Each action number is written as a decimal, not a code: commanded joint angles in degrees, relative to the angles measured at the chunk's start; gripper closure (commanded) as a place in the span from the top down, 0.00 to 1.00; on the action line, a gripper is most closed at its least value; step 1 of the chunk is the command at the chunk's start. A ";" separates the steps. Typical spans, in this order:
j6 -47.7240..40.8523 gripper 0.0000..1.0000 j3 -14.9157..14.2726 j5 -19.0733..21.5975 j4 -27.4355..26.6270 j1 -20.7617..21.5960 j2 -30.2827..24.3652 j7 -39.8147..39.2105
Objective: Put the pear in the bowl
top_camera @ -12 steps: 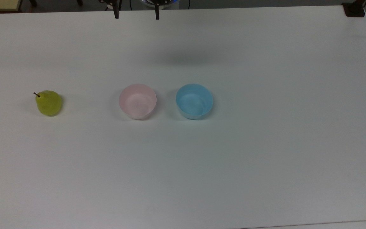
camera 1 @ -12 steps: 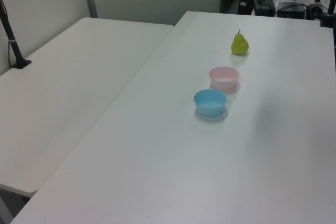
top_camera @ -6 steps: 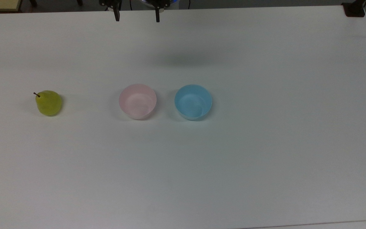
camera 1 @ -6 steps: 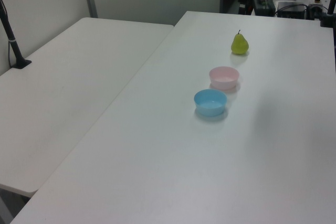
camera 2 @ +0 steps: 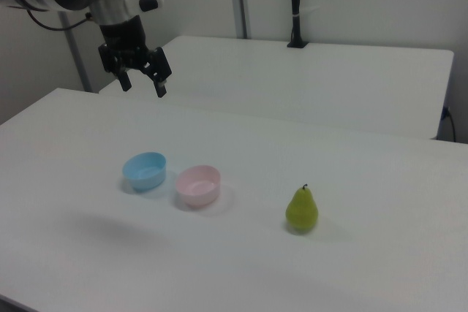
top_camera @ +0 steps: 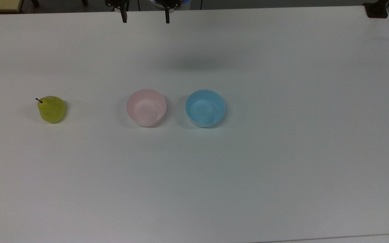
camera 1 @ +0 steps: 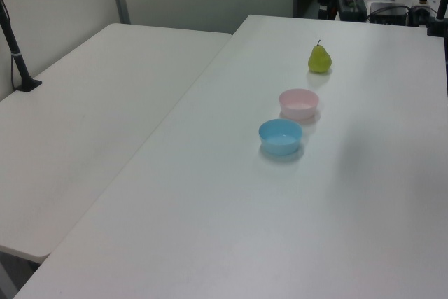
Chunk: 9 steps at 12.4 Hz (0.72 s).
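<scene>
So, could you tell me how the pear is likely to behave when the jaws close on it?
The pear looks glossy and rounded, so it may slip. It stands upright on a narrow base and would probably tip if nudged. Its tapered top likely grips worse than the belly.

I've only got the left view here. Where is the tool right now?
Observer: The right view has the tool hanging high over the table, on the side of the blue bowl.
Operator: Open or shut?
Observer: Open, fingers spread, nothing between them.
Operator: How does it line up with the pear?
Observer: In the top view it sits at the picture's upper edge, about in line with the pink bowl; the pear lies well off toward the top view's left.
</scene>
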 commanded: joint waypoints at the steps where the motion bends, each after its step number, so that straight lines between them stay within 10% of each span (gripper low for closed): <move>1: -1.37 1.00 0.05 -0.42 1.47 -2.26 1.61 -12.61; 9: 6.51 1.00 -0.12 -4.46 6.04 -14.05 12.06 -25.49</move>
